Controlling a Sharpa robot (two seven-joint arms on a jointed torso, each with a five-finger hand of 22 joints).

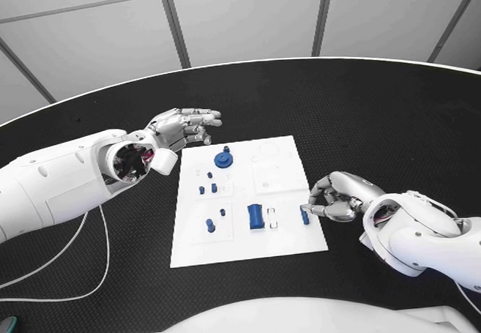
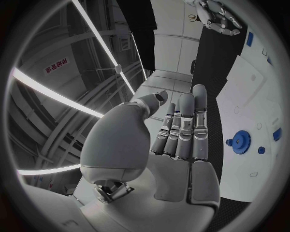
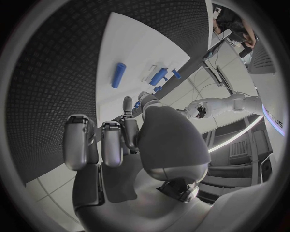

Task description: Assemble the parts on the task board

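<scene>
The right hand's fingers (image 1: 324, 195) curl inward at the board's right edge, their tips near a small blue peg (image 1: 304, 215) lying there; the wrist view shows the peg clear of thumb and fingertips (image 3: 137, 104), so the right hand (image 1: 337, 197) holds nothing. Its palm hangs just right of the board, over the black table (image 1: 386, 110).

The left hand's fingers (image 2: 186, 123) lie straight and close together, holding nothing; the left hand (image 1: 181, 128) hovers off the board's far-left corner, above the table, touching no part.

The board (image 1: 290, 238) lies flat in the middle of the table. On it, toward the far side, stands a blue gear (image 1: 223, 160) with a small blue part beside it. Near it, to the left, are two short blue pins (image 1: 207, 188) side by side and a blue dot (image 1: 210, 174). Nearer, a pin (image 1: 210, 225) stands at the left with a smaller one beside it and a larger blue block (image 1: 256, 216) lies at the middle, between that pin and the peg at the right edge.
</scene>
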